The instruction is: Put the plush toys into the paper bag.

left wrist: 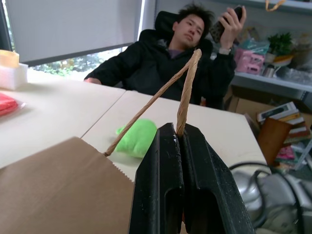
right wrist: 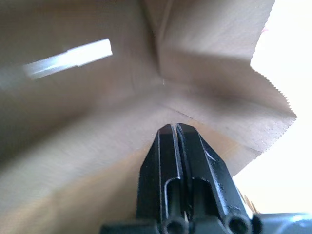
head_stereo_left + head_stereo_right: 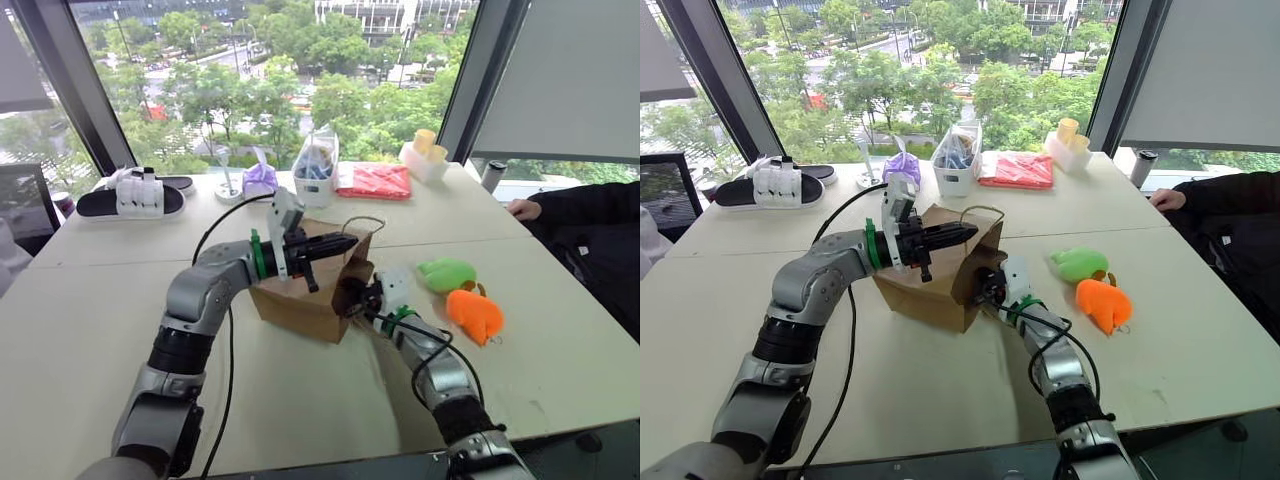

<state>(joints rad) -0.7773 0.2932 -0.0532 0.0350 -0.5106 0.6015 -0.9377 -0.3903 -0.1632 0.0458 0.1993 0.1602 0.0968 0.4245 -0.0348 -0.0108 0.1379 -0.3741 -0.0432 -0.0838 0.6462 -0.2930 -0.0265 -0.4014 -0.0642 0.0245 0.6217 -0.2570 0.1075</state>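
Left end effector (image 1: 181, 135): your fingers are pinched tight on the paper bag's twisted handle (image 1: 187, 83), holding it above the bag.
Right end effector (image 2: 174, 127): your fingers are pressed together with nothing between them, and the tip is poked into the bag's mouth, brown paper all around it.
Paper bag (image 3: 300, 300): lying on its side around the middle of the table (image 3: 90, 330), mouth facing the right edge.
Green plush (image 3: 446, 273): sitting on the table toward the right edge, outside the bag, a little beyond your right arm.
Orange plush (image 3: 476, 313): just beside the green one, on the near side, also outside the bag.
Far edge stuff: red packet (image 3: 374, 181), clear container (image 3: 316, 168).
Person (image 1: 180, 63): you've got someone in a black top seated at the right edge of the table.
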